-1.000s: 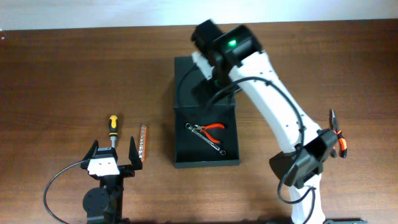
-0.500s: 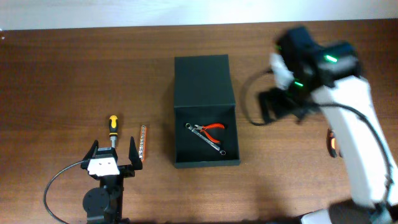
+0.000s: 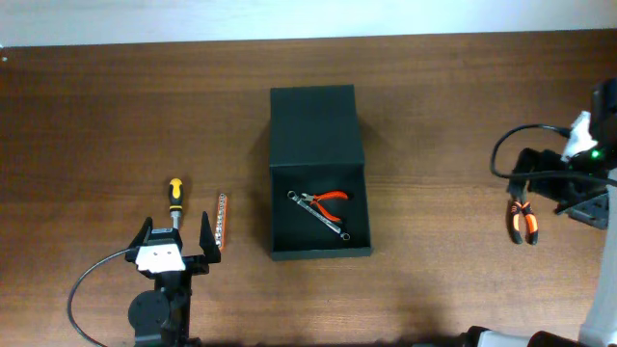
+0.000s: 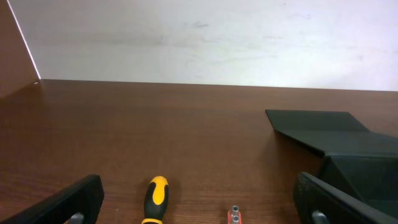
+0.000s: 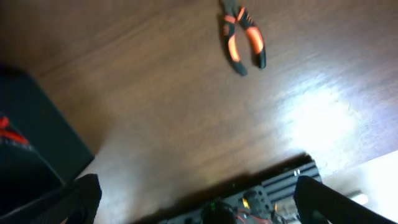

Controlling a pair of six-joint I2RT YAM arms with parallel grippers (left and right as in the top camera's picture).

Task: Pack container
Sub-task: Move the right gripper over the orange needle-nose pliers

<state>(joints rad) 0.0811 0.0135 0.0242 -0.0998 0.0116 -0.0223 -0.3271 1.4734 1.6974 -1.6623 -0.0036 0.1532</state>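
Left gripper: black, white plate behind, grey cable looped. Right arm: black and white, green light, black cable.

Nothing legible on show: no word, brand or number reads on any surface. The orange strip, just ahead and to the right of the left pincer, carries a row of small marks, too tiny to tell whether any are characters.

One container, two pliers, one wrench, one screwdriver, one bit strip.
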